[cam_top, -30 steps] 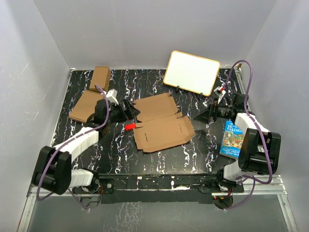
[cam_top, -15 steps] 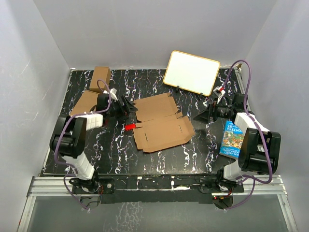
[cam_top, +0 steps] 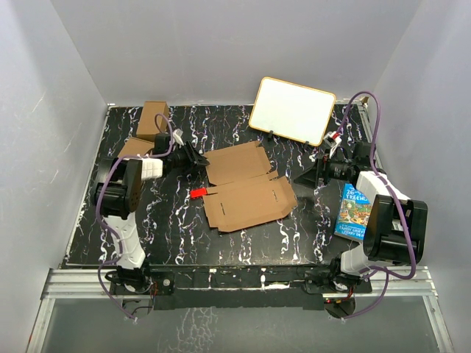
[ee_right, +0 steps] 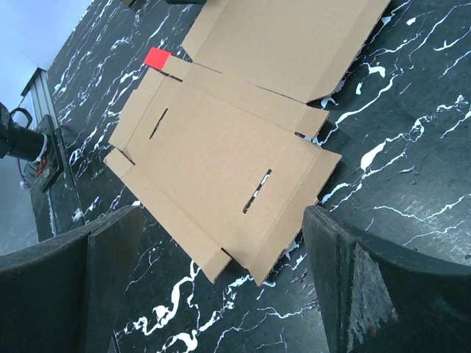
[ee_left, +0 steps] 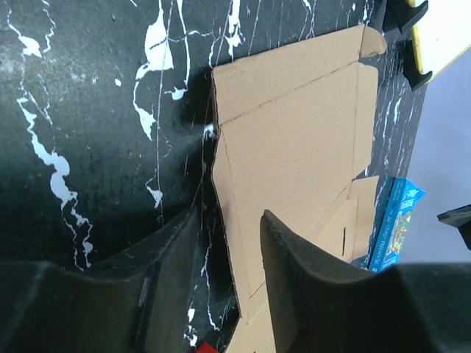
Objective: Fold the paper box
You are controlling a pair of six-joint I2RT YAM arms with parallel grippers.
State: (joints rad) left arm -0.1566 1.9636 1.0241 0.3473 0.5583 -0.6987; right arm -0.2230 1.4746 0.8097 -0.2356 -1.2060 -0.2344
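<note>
The paper box (cam_top: 246, 187) is seen lying unfolded and flat near the middle of a black, white-veined table (cam_top: 243, 243), its two slits facing up and a small red tag (cam_top: 196, 193) set at its left corner. The left gripper (cam_top: 197, 160) is held low at the left edge of the sheet's far panel; in the left wrist view its dark fingers (ee_left: 294, 294) are drawn to a narrow gap, one over bare table and the other over the card, with the sheet's edge running between them. Whether the card is touched cannot be told. The right gripper (cam_top: 305, 175) is pointed at the box from the right side, well apart from it, with its jaws spread wide and nothing held. A white board (cam_top: 292, 110) is propped at the back, a blue book (cam_top: 355, 209) is laid by the right arm, and a small brown carton (cam_top: 152, 120) is placed in the far left corner.
</note>
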